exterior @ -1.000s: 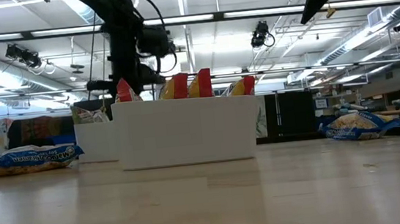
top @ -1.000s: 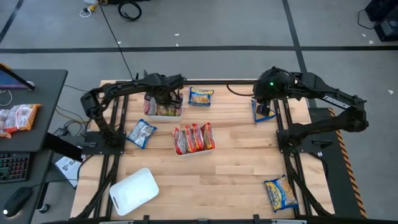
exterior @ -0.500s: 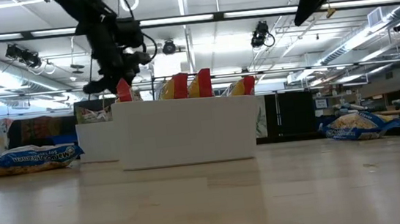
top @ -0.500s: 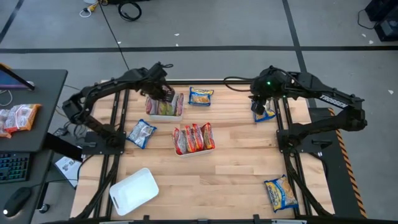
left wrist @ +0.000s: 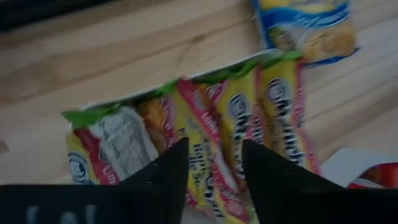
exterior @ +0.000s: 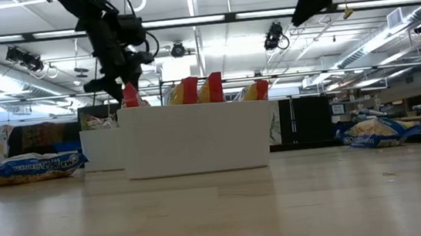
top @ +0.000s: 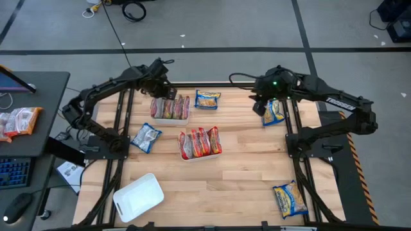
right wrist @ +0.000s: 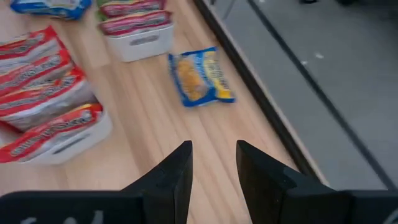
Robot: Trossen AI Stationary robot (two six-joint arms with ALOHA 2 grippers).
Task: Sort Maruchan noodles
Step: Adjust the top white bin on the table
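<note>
Maruchan noodles stand on edge in two white trays: yellow, green and red packets in the far-left tray (top: 170,108) (left wrist: 205,118), red ones in the middle tray (top: 200,142) (right wrist: 50,118). Loose blue-and-yellow packets lie flat on the table (top: 207,99) (top: 273,112) (top: 146,136) (top: 290,199). My left gripper (top: 166,91) (left wrist: 214,168) hangs open above the far-left tray, slanting down, with nothing between its fingers. My right gripper (top: 256,100) (right wrist: 214,168) is open and high over the table's far right, pointing toward the trays, beside the packet at the far right.
An empty white tray (top: 138,196) lies at the near left corner. Bare wood stretches across the table's near half between it and the packet at the near right. The table's far edge (right wrist: 249,74) runs close behind the loose packet (right wrist: 201,76).
My left gripper has risen from the far-left tray and drawn back toward the table's far left corner, tipping less steeply. The tray's packets stay standing. My right gripper has shifted slightly left and turned, uncovering the blue-and-yellow packet at the far right.
</note>
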